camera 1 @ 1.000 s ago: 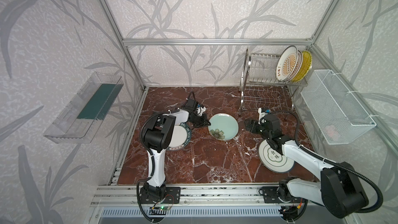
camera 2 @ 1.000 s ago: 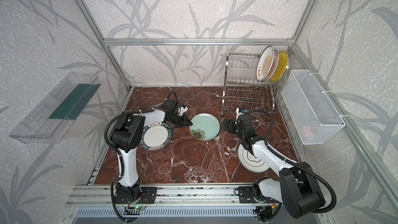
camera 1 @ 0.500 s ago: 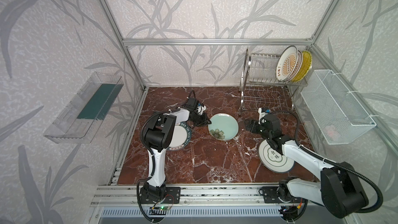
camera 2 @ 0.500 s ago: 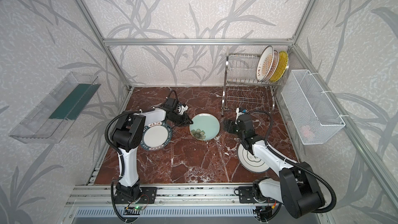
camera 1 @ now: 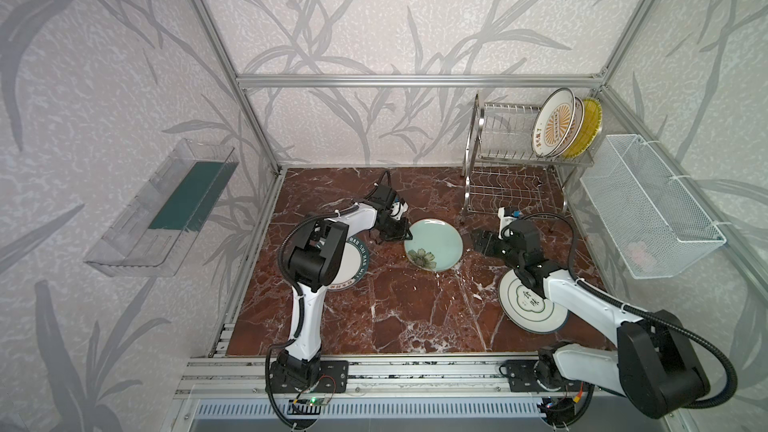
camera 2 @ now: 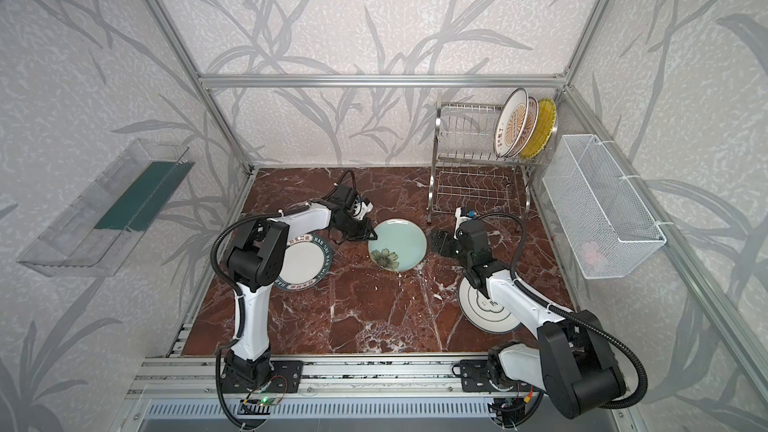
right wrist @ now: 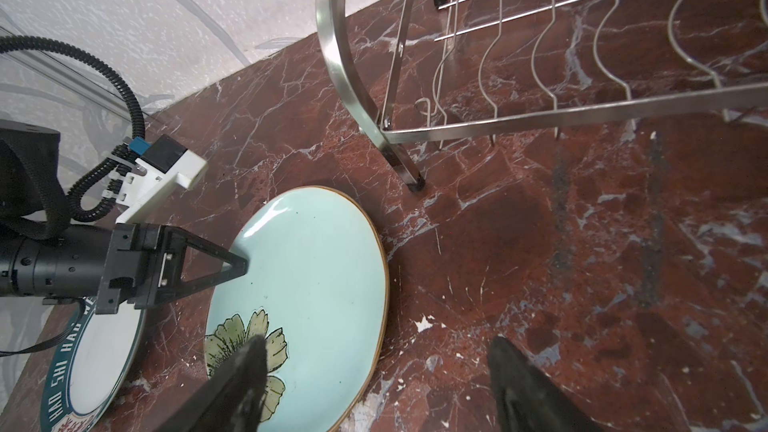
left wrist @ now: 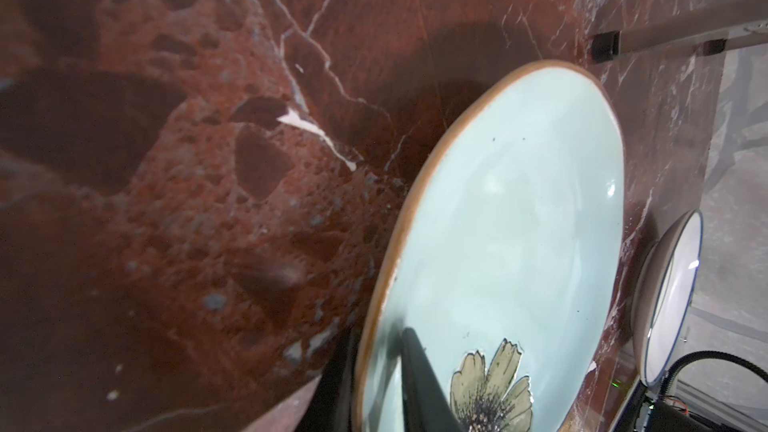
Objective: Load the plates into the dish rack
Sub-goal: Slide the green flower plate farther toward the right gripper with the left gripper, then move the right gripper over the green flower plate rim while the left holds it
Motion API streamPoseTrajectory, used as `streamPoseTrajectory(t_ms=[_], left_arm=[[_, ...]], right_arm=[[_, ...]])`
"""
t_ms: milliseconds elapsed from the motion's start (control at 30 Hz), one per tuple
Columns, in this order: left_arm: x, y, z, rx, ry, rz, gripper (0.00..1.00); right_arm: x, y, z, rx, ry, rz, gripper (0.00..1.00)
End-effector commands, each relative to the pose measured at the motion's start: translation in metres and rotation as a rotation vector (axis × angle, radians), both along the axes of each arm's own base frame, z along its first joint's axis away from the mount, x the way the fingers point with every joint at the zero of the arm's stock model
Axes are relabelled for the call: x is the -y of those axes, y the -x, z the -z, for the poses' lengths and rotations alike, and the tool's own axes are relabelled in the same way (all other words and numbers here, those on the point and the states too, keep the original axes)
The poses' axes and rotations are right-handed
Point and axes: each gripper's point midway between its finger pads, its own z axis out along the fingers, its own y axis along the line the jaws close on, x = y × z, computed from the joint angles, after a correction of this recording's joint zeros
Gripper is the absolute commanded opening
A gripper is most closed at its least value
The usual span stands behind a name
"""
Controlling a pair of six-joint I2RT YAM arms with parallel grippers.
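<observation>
We pinch the left rim of the pale green plate (camera 1: 436, 243) on the counter (camera 1: 395, 309) with our left tool (camera 1: 408, 236); our right tool (camera 1: 477, 242) hangs spread just right of it.

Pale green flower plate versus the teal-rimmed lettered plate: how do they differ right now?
The pale green flower plate is glazed green all over; the teal-rimmed lettered plate is white with a dark lettered rim. The left gripper pinches the green plate's rim; the lettered plate is not gripped and lies partly hidden under the left arm. Both are on the marble table, neither in the dish rack.
</observation>
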Motion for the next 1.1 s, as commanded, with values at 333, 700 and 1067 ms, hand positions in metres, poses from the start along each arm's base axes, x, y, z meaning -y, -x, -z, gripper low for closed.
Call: streamPoseTrajectory(t_ms=[333, 700, 1067], left_arm=[[0.002, 0.02, 0.022, -0.077, -0.021, 0.033, 0.0], [0.027, 0.02, 0.0, -0.083, 0.18, 0.042, 0.0], [0.034, 0.018, -0.011, -0.087, 0.272, 0.032, 0.0]], right_arm=[[0.004, 0.002, 0.005, -0.006, -0.009, 0.01, 0.82], [0.015, 0.0, 0.021, -0.066, -0.096, 0.022, 0.82], [0.009, -0.005, 0.046, -0.126, -0.197, 0.006, 0.81]])
